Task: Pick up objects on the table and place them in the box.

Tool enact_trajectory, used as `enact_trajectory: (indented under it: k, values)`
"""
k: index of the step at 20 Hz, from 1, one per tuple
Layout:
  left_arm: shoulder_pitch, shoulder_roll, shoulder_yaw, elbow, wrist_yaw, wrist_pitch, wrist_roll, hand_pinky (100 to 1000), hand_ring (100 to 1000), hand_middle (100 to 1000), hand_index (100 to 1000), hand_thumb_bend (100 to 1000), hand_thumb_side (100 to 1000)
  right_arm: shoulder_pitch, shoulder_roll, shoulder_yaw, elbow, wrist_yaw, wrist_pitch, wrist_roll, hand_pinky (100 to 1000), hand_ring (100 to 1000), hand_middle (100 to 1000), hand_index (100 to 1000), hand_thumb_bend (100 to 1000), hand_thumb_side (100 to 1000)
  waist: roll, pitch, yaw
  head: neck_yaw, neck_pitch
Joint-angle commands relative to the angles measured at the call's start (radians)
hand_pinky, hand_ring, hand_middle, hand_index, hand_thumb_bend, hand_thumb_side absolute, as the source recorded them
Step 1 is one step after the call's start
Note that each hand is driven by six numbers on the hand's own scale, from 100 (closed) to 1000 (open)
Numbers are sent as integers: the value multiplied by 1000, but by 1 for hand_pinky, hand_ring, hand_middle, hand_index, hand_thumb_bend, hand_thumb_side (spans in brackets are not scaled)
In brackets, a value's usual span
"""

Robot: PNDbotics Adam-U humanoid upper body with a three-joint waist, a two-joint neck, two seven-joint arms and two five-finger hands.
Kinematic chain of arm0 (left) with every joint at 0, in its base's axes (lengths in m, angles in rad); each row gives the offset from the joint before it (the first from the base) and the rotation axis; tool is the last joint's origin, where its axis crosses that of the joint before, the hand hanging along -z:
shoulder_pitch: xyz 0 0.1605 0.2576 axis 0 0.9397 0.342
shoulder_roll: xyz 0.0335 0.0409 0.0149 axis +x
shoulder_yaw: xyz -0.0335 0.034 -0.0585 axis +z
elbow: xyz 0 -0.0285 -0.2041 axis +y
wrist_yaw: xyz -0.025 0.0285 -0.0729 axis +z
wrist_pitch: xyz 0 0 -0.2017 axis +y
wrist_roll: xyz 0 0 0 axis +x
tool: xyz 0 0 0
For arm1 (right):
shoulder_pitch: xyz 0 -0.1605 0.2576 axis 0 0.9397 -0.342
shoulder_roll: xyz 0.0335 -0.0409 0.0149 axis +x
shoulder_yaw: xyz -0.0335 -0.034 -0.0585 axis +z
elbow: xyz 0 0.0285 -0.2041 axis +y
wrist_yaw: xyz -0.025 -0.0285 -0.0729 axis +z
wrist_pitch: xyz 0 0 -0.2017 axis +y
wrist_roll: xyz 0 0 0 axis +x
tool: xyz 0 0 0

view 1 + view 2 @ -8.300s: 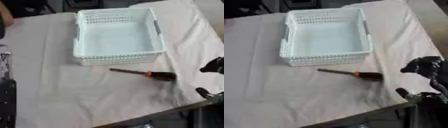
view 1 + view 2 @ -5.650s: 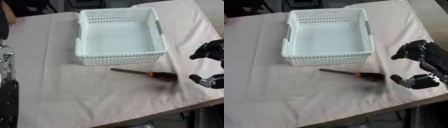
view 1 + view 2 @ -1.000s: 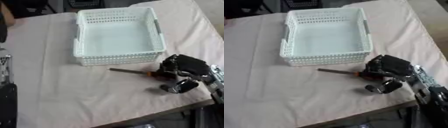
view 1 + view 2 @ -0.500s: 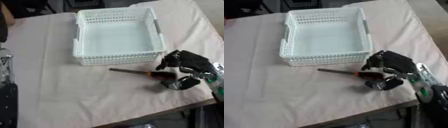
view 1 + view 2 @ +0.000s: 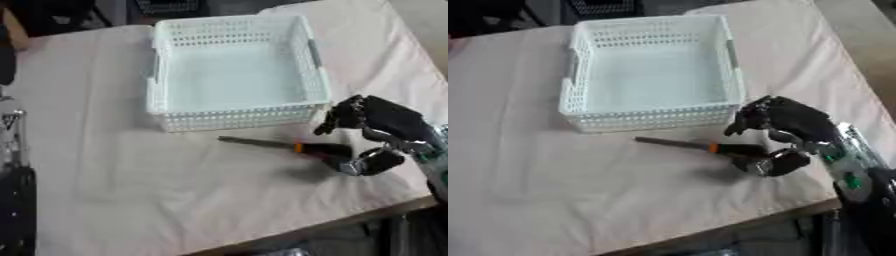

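A screwdriver (image 5: 289, 146) with a black and orange handle and a dark metal shaft lies flat on the cloth just in front of the white perforated box (image 5: 234, 112), which holds nothing. My right hand (image 5: 385, 122) comes in from the right and hovers at the handle end, its fingers (image 5: 339, 114) curled above the handle and its thumb (image 5: 371, 162) below it. The handle lies in the gap between them and nothing is gripped. My left hand is hidden; only the dark left arm (image 5: 16, 210) shows along the left edge.
A pale pink cloth (image 5: 122, 175) covers the table. Its front edge runs close below my right hand, with dark floor beyond. Dark shapes stand past the far edge behind the box.
My right hand has moved down and left to the screwdriver's handle end over the last second. The screwdriver has not moved.
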Motion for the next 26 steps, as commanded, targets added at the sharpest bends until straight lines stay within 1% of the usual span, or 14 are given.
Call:
enact_trajectory:
  k: [1, 8, 15, 16, 17, 18, 26]
  values:
    - [-14, 5, -3, -17, 9, -2, -3, 682, 777, 822, 848, 168, 853, -19, -34, -17, 5, 15, 1, -8, 358, 493, 488, 708, 301, 615, -3, -11, 1, -9, 0]
    - [-15, 5, -4, -17, 10, -2, -4, 682, 777, 822, 848, 168, 853, -24, -40, -30, 43, 54, 7, -39, 360, 494, 491, 708, 302, 620, -2, -11, 2, -9, 0]
    - [-16, 4, -4, -17, 12, -2, -5, 683, 777, 822, 848, 168, 853, -29, -43, -28, 70, 95, 0, -63, 364, 495, 495, 704, 305, 626, -1, -10, 3, -11, 0]
    - [-16, 4, -4, -17, 12, -3, -5, 683, 777, 822, 848, 168, 853, -30, -44, -26, 73, 102, -2, -66, 363, 495, 496, 705, 233, 698, -1, -10, 3, -11, 0]
    - [-16, 4, -5, -17, 12, -3, -6, 683, 777, 823, 848, 168, 853, -30, -44, -24, 78, 109, -5, -69, 366, 494, 497, 703, 307, 631, -1, -10, 4, -11, 0]
    - [-16, 4, -5, -17, 12, -3, -6, 683, 777, 823, 848, 168, 853, -31, -44, -21, 85, 118, -7, -70, 368, 481, 499, 702, 308, 634, -1, -10, 4, -12, 0]
    - [-16, 2, -6, -17, 13, -2, -8, 683, 777, 823, 848, 168, 853, -40, -46, -8, 129, 229, -25, -117, 378, 492, 506, 691, 325, 637, -2, -9, 8, -14, 0]
